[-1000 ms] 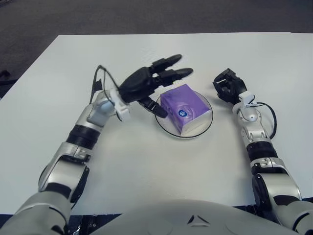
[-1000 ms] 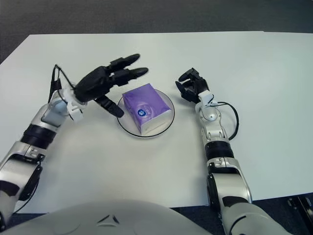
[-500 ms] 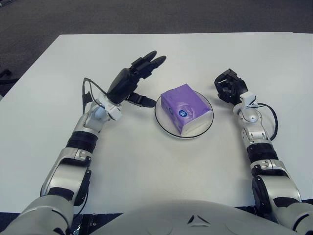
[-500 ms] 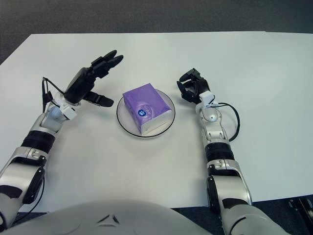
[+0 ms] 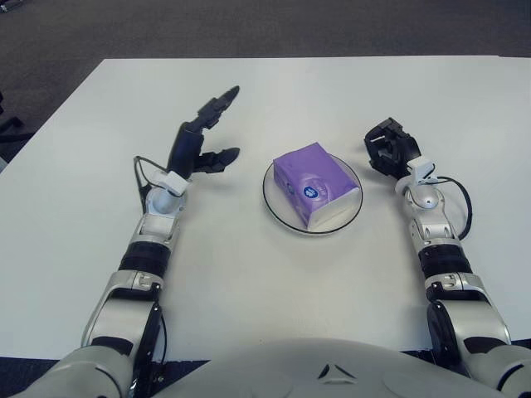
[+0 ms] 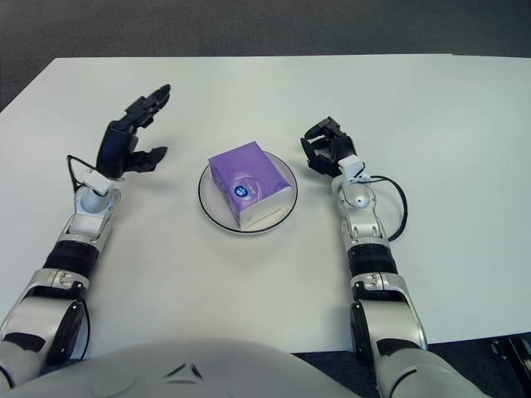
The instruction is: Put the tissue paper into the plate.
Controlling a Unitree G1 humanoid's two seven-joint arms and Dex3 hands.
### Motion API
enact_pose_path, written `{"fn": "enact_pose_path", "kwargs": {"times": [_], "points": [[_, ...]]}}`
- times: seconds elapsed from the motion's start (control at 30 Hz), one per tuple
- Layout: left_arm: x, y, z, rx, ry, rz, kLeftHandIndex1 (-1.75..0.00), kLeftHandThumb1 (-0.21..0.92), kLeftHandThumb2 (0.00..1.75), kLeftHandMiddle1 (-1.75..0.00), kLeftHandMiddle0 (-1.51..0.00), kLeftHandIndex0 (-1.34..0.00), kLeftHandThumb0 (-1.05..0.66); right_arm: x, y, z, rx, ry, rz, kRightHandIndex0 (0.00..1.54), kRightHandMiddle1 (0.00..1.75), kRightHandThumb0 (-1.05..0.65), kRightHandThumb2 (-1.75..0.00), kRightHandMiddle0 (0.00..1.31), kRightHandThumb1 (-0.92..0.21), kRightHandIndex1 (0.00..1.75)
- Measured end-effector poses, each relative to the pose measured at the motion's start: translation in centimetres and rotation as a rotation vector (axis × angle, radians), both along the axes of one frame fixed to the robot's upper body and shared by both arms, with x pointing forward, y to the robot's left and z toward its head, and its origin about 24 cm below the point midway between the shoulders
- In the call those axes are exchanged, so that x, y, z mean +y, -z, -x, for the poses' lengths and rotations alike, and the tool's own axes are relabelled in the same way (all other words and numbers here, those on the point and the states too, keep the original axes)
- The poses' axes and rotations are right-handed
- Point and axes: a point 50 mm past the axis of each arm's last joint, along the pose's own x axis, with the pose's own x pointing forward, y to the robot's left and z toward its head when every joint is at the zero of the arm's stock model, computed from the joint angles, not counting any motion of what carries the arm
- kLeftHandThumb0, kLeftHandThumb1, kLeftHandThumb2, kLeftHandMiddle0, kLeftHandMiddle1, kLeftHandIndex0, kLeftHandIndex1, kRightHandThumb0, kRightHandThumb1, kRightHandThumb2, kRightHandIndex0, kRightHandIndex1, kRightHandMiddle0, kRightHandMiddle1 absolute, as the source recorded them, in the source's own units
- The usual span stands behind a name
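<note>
We log a white counter (image 5: 249,274). On it sits a clear round plate (image 5: 286,214), with the purple tissue paper pack (image 5: 314,184) lying inside it. Left hand (image 5: 199,143) shows left of the plate, fingers spread, empty. Right hand (image 5: 390,149) shows right of the plate, fingers curled, empty.

Both head eyes look down — probably steeply — sharing the whole table (image 5: 274,274).
</note>
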Motion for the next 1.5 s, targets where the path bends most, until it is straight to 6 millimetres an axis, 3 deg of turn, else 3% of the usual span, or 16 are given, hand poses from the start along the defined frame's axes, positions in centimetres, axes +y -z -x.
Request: {"fn": "enact_pose_path", "kwargs": {"times": [0.27,0.3,0.37,0.4,0.5,0.57,0.7,0.8,1.17,1.5], "points": [[1.2,1.2,-0.1,0.128,-0.051,0.119,-0.14,0.92,0.44,-0.09,-0.93,-0.70,-0.39,0.1,0.0,0.0,0.002,-0.003,0.000,0.66,1.69,-0.37,-0.67,0.34,-0.77,1.70],[1.3,1.3,-0.1,0.139,-0.057,0.139,-0.67,0.92,0.43,-0.10,-0.96,-0.56,-0.38,0.1,0.0,0.0,0.002,-0.003,0.001,0.66,1.69,-0.37,-0.67,0.34,-0.77,1.70],[1.6,1.4,0.0,0.158,-0.063,0.175,-1.14,0.92,0.43,-0.11,-0.98,-0.42,-0.36,0.1,0.0,0.0,0.003,-0.003,0.001,0.66,1.69,-0.37,-0.67,0.34,-0.77,1.70],[1.7,1.4,0.1,0.166,-0.066,0.192,-1.24,0.92,0.42,-0.12,-1.01,-0.40,-0.36,0.1,0.0,0.0,0.003,-0.003,0.001,0.66,1.69,-0.37,-0.67,0.34,-0.77,1.70],[2.1,1.9,0.2,0.222,-0.081,0.272,-1.49,0.92,0.41,-0.67,-0.92,-0.35,-0.35,0.1,0.0,0.0,0.006,-0.001,0.001,0.66,1.69,-0.37,-0.67,0.34,-0.77,1.70],[2.3,2.4,0.1,0.280,-0.095,0.324,-1.61,0.92,0.44,-1.16,-0.81,-0.30,-0.35,0.1,0.0,0.0,0.008,0.000,0.001,0.66,1.69,-0.37,-0.67,0.34,-0.77,1.70],[2.7,3.3,0.0,0.384,-0.136,0.384,-1.70,0.92,0.48,-1.53,-0.74,-0.24,-0.35,0.1,0.0,0.0,0.009,0.002,0.001,0.66,1.69,-0.37,-0.67,0.34,-0.77,1.71],[2.8,4.0,-0.1,0.455,-0.172,0.414,-1.72,0.92,0.49,-1.67,-0.76,-0.23,-0.35,0.1,0.0,0.1,0.010,0.004,0.001,0.66,1.69,-0.37,-0.67,0.34,-0.77,1.71],[2.9,5.6,-0.4,0.614,-0.326,0.363,-1.64,0.92,0.41,-1.74,-0.86,-0.32,-0.35,0.0,0.0,0.2,0.011,0.011,0.001,0.66,1.69,-0.37,-0.67,0.34,-0.78,1.71],[2.5,5.5,-0.3,0.625,-0.336,0.338,-1.61,0.92,0.38,-1.75,-0.86,-0.34,-0.36,0.0,-0.1,0.3,0.010,0.021,0.002,0.66,1.69,-0.37,-0.66,0.34,-0.78,1.71]]}}
